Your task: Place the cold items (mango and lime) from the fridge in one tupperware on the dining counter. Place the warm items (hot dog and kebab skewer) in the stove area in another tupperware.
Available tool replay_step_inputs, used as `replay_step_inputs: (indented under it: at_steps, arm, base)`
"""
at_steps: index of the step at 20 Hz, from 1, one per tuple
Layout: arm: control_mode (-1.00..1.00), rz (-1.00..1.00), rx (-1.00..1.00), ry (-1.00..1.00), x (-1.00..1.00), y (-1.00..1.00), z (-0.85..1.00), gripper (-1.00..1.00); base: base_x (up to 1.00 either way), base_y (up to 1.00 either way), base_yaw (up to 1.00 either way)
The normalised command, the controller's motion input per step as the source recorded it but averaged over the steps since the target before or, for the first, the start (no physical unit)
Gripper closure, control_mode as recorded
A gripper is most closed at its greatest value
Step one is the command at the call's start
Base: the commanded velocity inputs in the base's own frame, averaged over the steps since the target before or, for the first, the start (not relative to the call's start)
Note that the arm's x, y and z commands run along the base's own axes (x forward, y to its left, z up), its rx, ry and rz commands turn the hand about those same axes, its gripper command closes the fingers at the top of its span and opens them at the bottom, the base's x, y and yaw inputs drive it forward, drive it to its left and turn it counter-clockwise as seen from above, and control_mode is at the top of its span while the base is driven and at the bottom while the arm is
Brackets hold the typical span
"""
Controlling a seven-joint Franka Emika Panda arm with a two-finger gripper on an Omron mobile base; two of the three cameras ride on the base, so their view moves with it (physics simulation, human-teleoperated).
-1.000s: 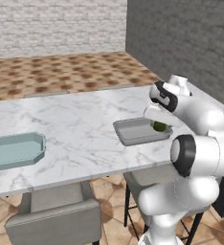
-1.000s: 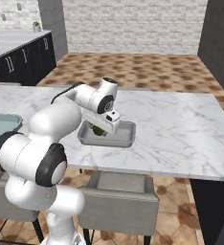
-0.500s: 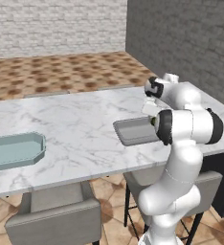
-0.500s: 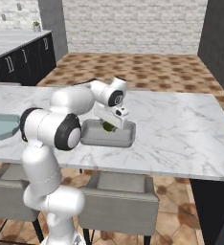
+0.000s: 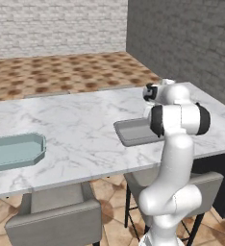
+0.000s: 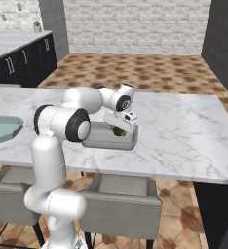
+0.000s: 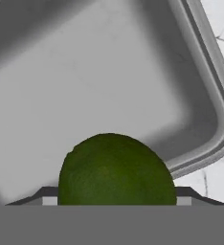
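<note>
A dark green lime (image 7: 115, 167) sits between my finger tips, and my gripper (image 7: 115, 198) is shut on it. Below it lies a grey tupperware (image 7: 109, 72) with a bare floor. In the right base view the gripper (image 6: 120, 128) holds the lime (image 6: 118, 132) just above the right part of that tupperware (image 6: 104, 142) on the marble dining counter (image 6: 184, 131). The left base view shows the same tupperware (image 5: 133, 132) partly behind my arm. A second, teal tupperware (image 5: 16, 150) lies far left. Mango, hot dog and kebab skewer are out of view.
The teal tupperware (image 6: 1, 129) sits at the counter's left end. Grey chairs (image 5: 61, 218) (image 6: 121, 204) stand under the near counter edge. A dark wall (image 5: 181, 38) rises to the right, and dark cabinets (image 6: 18, 58) stand at the back left.
My arm has folded upright, its elbow swinging in front of the tupperware. The hand has stayed over the grey tupperware with the lime in it.
</note>
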Motion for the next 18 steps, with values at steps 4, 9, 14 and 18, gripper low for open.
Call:
replay_step_inputs:
  at_steps: [4, 9, 14, 18]
  arm:
    - [-1.0, 0.0, 0.0, 0.0, 0.23, -0.04, -0.31, 1.0]
    - [-1.0, 0.0, 0.0, 0.0, 0.24, -0.03, -0.27, 1.0]
    - [-1.0, 0.0, 0.0, 0.0, 0.31, -0.01, -0.3, 1.0]
    - [-1.0, 0.0, 0.0, 0.0, 0.34, 0.0, -0.24, 1.0]
  base:
    - [0.0, 0.0, 0.0]
    - [0.0, 0.0, 0.0]
    - [0.0, 0.0, 0.0]
    - [0.0, 0.0, 0.0]
